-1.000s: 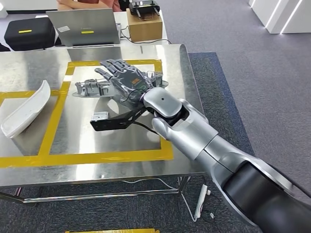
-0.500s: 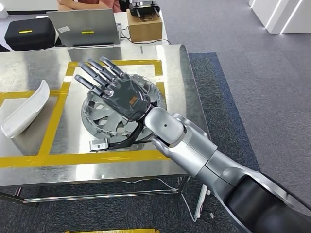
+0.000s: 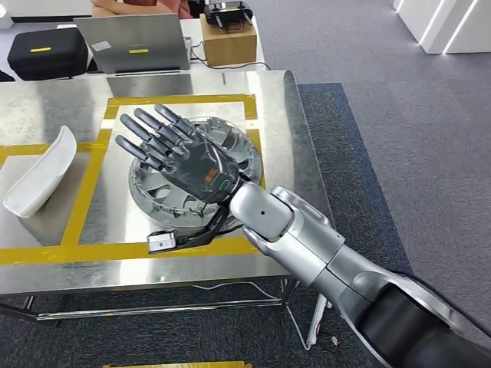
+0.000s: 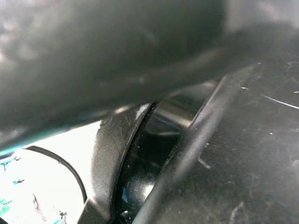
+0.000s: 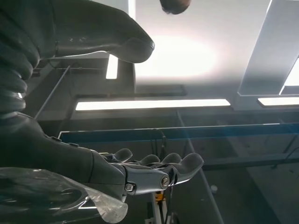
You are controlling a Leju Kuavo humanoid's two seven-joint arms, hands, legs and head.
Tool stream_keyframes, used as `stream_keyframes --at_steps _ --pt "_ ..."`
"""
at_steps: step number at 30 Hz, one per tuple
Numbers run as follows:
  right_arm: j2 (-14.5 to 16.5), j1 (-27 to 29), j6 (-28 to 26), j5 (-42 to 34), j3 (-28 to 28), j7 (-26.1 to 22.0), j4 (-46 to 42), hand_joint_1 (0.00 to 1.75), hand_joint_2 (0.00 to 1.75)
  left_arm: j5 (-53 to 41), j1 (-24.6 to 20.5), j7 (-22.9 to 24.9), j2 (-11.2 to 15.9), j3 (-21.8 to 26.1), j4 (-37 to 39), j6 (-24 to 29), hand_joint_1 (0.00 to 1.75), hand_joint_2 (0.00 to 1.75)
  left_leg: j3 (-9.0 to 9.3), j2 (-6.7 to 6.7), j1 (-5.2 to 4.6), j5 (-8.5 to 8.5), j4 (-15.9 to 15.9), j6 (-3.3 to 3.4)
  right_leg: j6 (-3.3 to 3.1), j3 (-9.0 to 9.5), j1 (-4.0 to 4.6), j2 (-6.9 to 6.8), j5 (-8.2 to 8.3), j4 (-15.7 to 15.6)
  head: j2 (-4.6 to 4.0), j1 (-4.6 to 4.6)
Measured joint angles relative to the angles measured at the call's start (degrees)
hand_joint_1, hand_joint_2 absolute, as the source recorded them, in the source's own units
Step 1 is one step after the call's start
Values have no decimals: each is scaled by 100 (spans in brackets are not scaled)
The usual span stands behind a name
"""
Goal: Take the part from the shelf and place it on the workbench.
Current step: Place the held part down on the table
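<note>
One white curved piece [image 3: 39, 172] lies at the worktop's [image 3: 52, 261] left; further right, the round silver part [image 3: 240, 153] rests flat inside the yellow tape square [image 3: 93, 175], and the right hand [image 3: 188, 157] hovers above it, fingers spread, holding nothing

A blurred dark mass [image 4: 105, 51] is seen close to the lens. Beside it a curved grey edge [image 4: 109, 158] and a glossy black surface [image 4: 155, 144] are shown. A bright, washed-out patch [image 4: 42, 186] is crossed by a thin dark cable [image 4: 72, 172].
</note>
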Motion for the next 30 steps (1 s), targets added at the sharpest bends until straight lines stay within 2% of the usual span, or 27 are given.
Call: stream_keyframes --at_steps 7,11,13,14,15,17,18,19,20,21,23,24,25,28,29,30 --pt "-23 182 -2 170 -295 32 -15 0 175 43 -5 -30 0 -1 0 61 0 0 0 0 -1 -1 3 1 2 2 -2 0 2 -2 0 -1" --pt "-31 252 -7 230 -402 45 -28 0 175 48 -12 -51 2 0 0 137 0 0 -4 -1 -26 -6 43 63 62 16 -24 -1 35 -29 0 -5" --pt "-36 278 -8 251 -440 57 -46 0 175 46 -18 -48 -3 -1 0 175 0 0 16 15 1 54 -27 98 95 -1 -15 4 10 -17 0 -2" --pt "-42 284 -9 255 -461 61 -54 0 175 46 -25 -46 -8 -2 0 187 0 0 24 28 18 86 -70 120 109 -43 -11 3 -83 64 0 5" --pt "-50 290 -10 256 -480 64 -60 0 175 46 -32 -45 -14 -2 0 196 0 0 28 40 36 117 -109 140 124 -128 -12 1 -245 268 0 15" --pt "-73 321 -12 258 -503 68 -62 0 175 47 -38 -46 -23 -2 0 201 0 0 9 56 43 146 -122 157 158 -399 -28 -6 -672 986 0 31" --pt "-85 349 -13 259 -507 69 -61 0 175 48 -37 -48 -27 -1 0 201 0 0 -5 60 45 157 -121 151 175 -525 -36 -8 -826 1349 0 32" --pt "-96 378 -12 260 -510 69 -60 0 175 48 -35 -49 -28 -1 0 201 0 0 -20 64 49 171 -120 139 190 -578 -42 -11 -877 1551 0 32" --pt "-104 399 -12 261 -512 69 -59 0 175 49 -35 -50 -30 -1 0 201 0 0 -36 66 57 186 -117 122 202 -524 -48 -14 -819 1528 0 32" --pt "-109 409 -11 261 -516 69 -58 0 175 50 -36 -52 -32 -1 -1 202 0 0 -53 66 67 202 -112 100 212 -351 -58 -17 -671 1269 0 32" --pt "-111 406 -11 262 -526 71 -59 0 175 55 -40 -54 -37 -1 -2 213 0 0 -93 57 81 232 -86 46 225 168 -74 -2 -382 434 0 39" --pt "-111 404 -13 263 -532 73 -61 0 175 58 -42 -54 -39 0 -2 222 0 0 -111 50 82 251 -74 11 208 352 -74 19 -300 136 0 44" --pt "-113 402 -15 264 -535 75 -62 0 175 62 -43 -55 -40 0 -2 231 0 0 -128 42 79 274 -61 -27 182 450 -68 41 -275 -28 0 48" --pt "-115 401 -17 264 -538 78 -62 0 175 83 -36 -56 -40 0 -2 244 0 0 -168 28 91 321 -57 -149 40 408 -53 44 -217 -64 0 50" --pt "-115 399 -17 264 -538 79 -62 0 175 90 -32 -56 -39 0 -2 248 0 0 -199 40 98 232 4 -185 -16 378 -59 28 -176 -71 0 44" --pt "-115 397 -17 263 -538 80 -62 0 175 93 -29 -56 -39 0 -2 254 0 0 -253 57 105 52 165 -215 -73 340 -69 6 -131 -83 0 30"
